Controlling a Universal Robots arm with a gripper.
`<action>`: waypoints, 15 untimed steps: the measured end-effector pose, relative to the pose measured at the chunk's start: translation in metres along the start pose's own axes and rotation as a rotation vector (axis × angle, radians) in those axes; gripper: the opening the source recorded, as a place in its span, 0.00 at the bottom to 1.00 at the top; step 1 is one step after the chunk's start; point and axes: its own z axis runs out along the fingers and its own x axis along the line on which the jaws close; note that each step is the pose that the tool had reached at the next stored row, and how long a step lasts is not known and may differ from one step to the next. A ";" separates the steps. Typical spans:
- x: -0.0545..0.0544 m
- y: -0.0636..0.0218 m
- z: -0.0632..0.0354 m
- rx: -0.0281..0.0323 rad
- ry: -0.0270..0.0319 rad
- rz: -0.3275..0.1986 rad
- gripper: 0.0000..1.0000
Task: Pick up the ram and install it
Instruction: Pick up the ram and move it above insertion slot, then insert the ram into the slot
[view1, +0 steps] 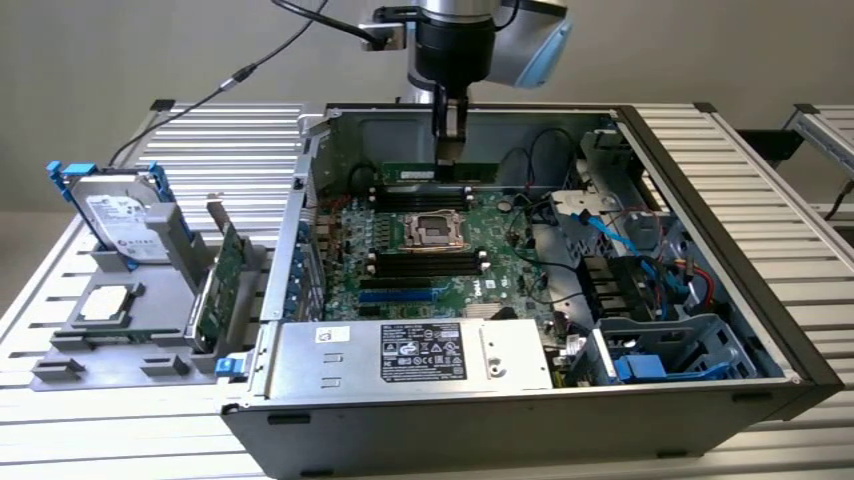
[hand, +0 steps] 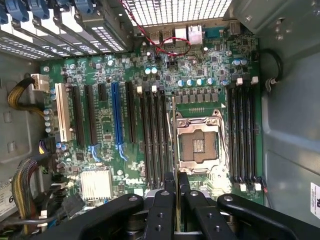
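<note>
The ram (view1: 424, 172) is held at mid-length by its upper long edge in the closed tool (view1: 450, 150), just above the motherboard (view1: 400, 275) near the CPU socket (view1: 434, 232). It is judged light, stiff and fragile, best gripped on the bare edges, not on the chips.

The silver-and-blue robot arm (view1: 470, 40) hangs straight down from above, with its wrist upright and its black two-fingered gripper (view1: 450, 140) pointing downward. Seen from the wrist camera, the black metal fingers (hand: 162, 200) stand close together (barely a slit between them). They are nipped on what looks like the top edge of the ram (view1: 427, 172), a long, thin green circuit-board stick. The stick lies level under the fingertips and reaches out to either side of them.
</note>
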 end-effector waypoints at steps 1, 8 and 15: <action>0.000 0.0001 0.0005 0.0001 0.0034 0.000 0.14; 0.000 0.0001 0.0006 0.0003 0.0064 0.000 0.14; 0.000 0.0001 0.0006 0.0003 0.0064 0.000 0.14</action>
